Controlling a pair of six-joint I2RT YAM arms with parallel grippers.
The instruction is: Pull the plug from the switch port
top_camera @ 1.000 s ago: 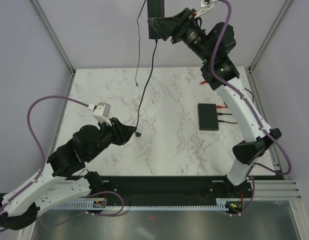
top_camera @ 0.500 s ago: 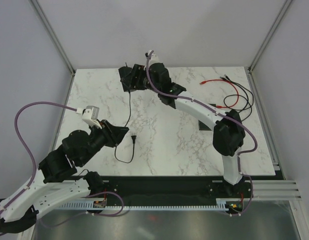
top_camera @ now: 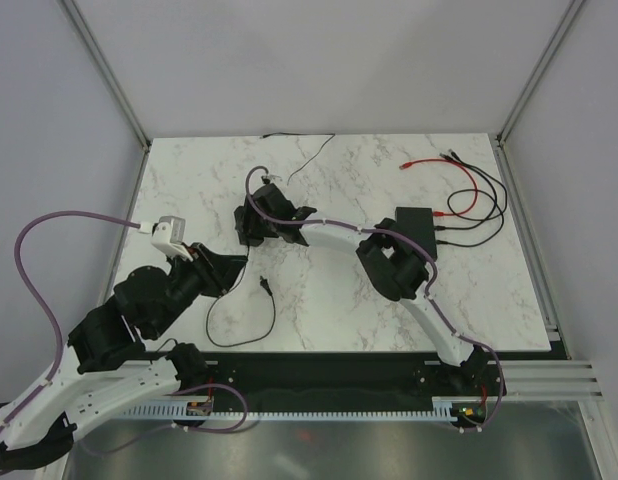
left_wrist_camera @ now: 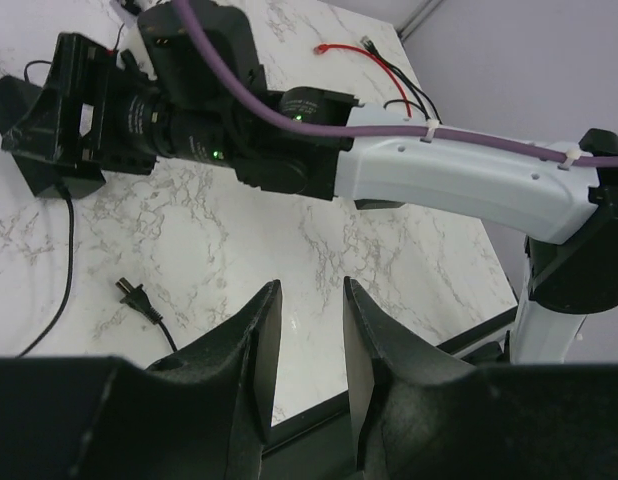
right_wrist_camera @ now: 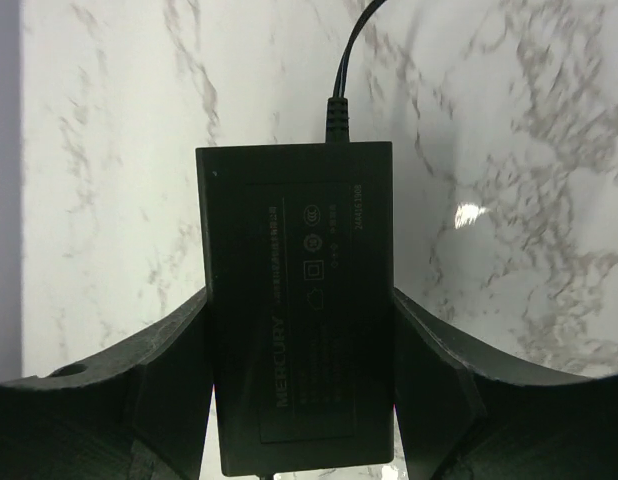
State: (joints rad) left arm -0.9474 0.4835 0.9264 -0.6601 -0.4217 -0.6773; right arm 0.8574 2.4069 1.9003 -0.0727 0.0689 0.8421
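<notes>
One change: right gripper (right_wrist_camera: 301, 320) lowers the clamped adapter (right_wrist_camera: 301, 230); plug (top_camera: 262, 288) lies clear of switch port (top_camera: 433, 235); left gripper (left_wrist_camera: 311, 290) half-spread, empty.

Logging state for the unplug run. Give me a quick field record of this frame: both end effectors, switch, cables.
right end effector: shut on black power adapter, over table centre-left
left end effector: open, empty
switch box: flat on the right side of the table
red cable: reaches the switch box's right edge
loose plug: lying on the table ahead of the left end effector, ungripped
</notes>
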